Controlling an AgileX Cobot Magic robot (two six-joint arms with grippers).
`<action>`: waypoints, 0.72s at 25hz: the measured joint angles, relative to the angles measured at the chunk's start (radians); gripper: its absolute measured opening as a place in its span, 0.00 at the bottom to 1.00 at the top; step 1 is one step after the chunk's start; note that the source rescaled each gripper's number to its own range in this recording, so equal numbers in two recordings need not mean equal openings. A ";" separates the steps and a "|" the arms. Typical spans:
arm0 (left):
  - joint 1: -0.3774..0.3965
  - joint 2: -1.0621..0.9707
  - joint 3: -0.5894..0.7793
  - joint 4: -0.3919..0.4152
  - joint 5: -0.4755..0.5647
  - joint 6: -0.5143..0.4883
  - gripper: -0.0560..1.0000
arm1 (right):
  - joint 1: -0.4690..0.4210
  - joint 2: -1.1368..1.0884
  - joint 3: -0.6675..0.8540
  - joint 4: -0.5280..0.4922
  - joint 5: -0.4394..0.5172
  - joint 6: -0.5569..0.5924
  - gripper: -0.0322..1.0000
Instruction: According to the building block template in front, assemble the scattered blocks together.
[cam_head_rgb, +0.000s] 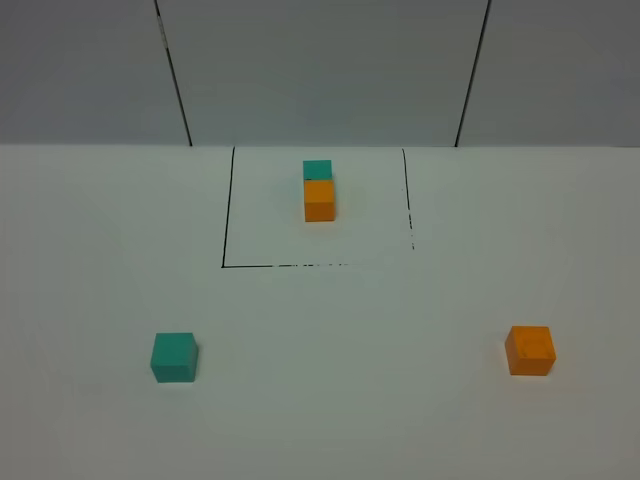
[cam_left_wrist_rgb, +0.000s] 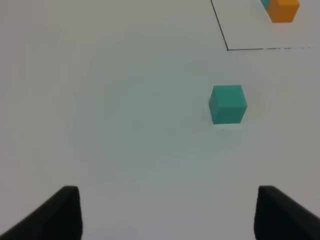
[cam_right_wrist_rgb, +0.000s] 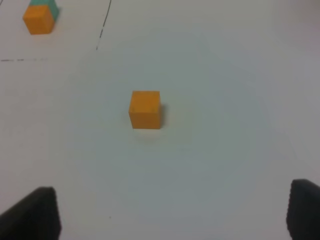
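Note:
The building block template (cam_head_rgb: 319, 190) stands at the back centre: a teal cube behind an orange cube, inside a thin black square outline (cam_head_rgb: 227, 215). Of the scattered blocks, the teal one (cam_head_rgb: 174, 357) lies front left and the orange one (cam_head_rgb: 530, 350) front right. Neither arm shows in the exterior high view. In the left wrist view the left gripper (cam_left_wrist_rgb: 167, 205) is open and empty, with the teal block (cam_left_wrist_rgb: 228, 104) well ahead of its fingertips (cam_left_wrist_rgb: 67, 205). The right gripper (cam_right_wrist_rgb: 172, 205) is open and empty too, the orange block (cam_right_wrist_rgb: 145, 109) lying apart in front of it.
The white table (cam_head_rgb: 340, 400) carries only the cubes and the outline. A grey panelled wall (cam_head_rgb: 320, 70) rises behind its far edge. The template's corner also shows in both wrist views (cam_left_wrist_rgb: 284, 11) (cam_right_wrist_rgb: 38, 20).

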 joint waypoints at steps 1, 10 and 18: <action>0.000 0.000 0.000 0.000 0.000 0.000 0.61 | 0.000 0.000 0.000 0.000 0.000 0.000 0.81; 0.000 0.000 0.000 0.000 0.000 0.000 0.61 | 0.000 0.000 0.000 0.000 0.000 0.000 0.81; 0.000 0.000 0.000 0.000 0.000 0.000 0.61 | 0.000 0.000 0.000 0.000 0.000 0.000 0.81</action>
